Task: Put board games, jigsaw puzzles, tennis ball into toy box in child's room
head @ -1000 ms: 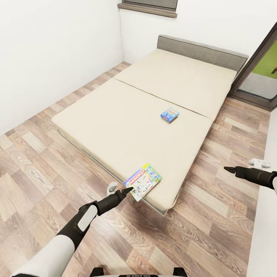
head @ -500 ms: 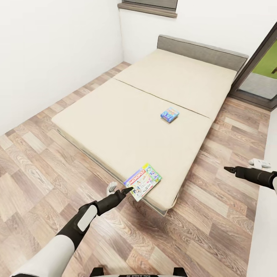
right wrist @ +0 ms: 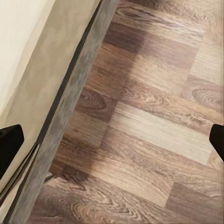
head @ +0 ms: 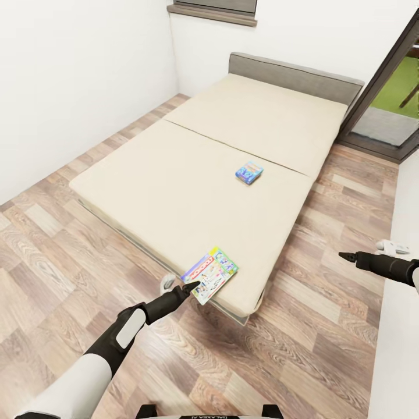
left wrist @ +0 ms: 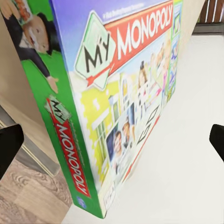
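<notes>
Two board games lie on the beige bed [head: 174, 192]. A colourful "My Monopoly" box [head: 210, 274] sits at the mattress's near corner, and a small blue box [head: 249, 172] lies near the middle. My left gripper [head: 192, 287] is at the Monopoly box's near edge. In the left wrist view that box [left wrist: 116, 93] is very close, between the widely open fingertips of the left gripper [left wrist: 112, 142]. My right gripper [head: 348, 256] hangs open over the wooden floor right of the bed, and the right gripper [right wrist: 112, 142] looks down at the floor and the bed's side. The toy box, jigsaw puzzles and tennis ball are out of view.
A white wall runs along the left. A grey headboard [head: 294, 73] stands at the far end and a glass door [head: 390, 110] at the back right. A white surface [head: 401, 337] lines the right edge, with a small white part of my right gripper by it. The white piece near my left gripper is part of the gripper.
The whole view has shifted a little, so the bed and both boxes sit slightly further left and higher. Both arms hold the same pose.
</notes>
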`<state>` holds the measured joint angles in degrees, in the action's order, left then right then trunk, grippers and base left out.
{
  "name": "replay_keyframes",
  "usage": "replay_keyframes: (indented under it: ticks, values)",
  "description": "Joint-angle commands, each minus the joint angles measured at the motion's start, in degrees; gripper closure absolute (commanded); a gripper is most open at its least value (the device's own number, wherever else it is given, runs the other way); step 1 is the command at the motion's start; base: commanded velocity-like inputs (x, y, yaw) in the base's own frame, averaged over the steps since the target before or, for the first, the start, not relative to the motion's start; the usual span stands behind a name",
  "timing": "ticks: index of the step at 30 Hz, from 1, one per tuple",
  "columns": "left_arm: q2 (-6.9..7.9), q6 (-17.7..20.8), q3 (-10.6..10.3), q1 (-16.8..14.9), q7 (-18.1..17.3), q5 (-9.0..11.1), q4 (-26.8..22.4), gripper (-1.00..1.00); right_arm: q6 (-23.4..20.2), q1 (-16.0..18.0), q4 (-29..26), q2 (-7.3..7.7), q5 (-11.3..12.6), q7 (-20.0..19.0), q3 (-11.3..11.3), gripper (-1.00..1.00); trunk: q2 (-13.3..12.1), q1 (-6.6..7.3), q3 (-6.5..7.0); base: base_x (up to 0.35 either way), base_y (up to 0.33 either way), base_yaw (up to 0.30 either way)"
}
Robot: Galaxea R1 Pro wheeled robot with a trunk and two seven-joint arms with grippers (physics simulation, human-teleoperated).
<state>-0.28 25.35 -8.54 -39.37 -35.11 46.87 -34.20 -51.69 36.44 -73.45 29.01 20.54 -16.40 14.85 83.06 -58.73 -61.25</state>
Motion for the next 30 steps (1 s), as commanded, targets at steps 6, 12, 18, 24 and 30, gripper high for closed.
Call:
replay_keyframes:
  ticks: [6, 12, 18, 24, 30]
  values:
    - [0.06, 0.49, -0.01, -0.19, -0.44, 0.52, 0.01, -1.0, -0.25, -0.02, -0.03, 0.0, -0.41, -0.52, 0.09, -1.0, 0.02, 0.0, -0.03, 0.0, 0.0, -0.058]
    - [0.09, 0.49, 0.05, -0.25, -0.58, 0.51, 0.0, -1.0, -0.25, -0.04, -0.04, 0.0, -0.41, -0.52, 0.09, -1.0, 0.02, 0.0, -0.03, 0.0, 0.0, -0.018]
    - [0.1, 0.49, 0.08, -0.26, -0.61, 0.51, 0.01, -1.0, -0.25, -0.05, -0.08, 0.01, -0.41, -0.54, 0.09, -1.0, 0.02, 0.0, -0.03, 0.0, 0.0, -0.006]
    - [0.1, 0.49, 0.15, -0.27, -0.65, 0.52, 0.01, -1.0, -0.25, -0.05, -0.1, 0.01, -0.41, -0.53, 0.09, -1.0, 0.02, 0.0, -0.03, 0.0, 0.0, -0.002]
    - [0.1, 0.49, 0.18, -0.27, -0.66, 0.51, 0.01, -1.0, -0.25, -0.05, -0.15, 0.0, -0.41, -0.52, 0.09, -1.0, 0.02, 0.0, -0.03, 0.0, 0.0, 0.0]
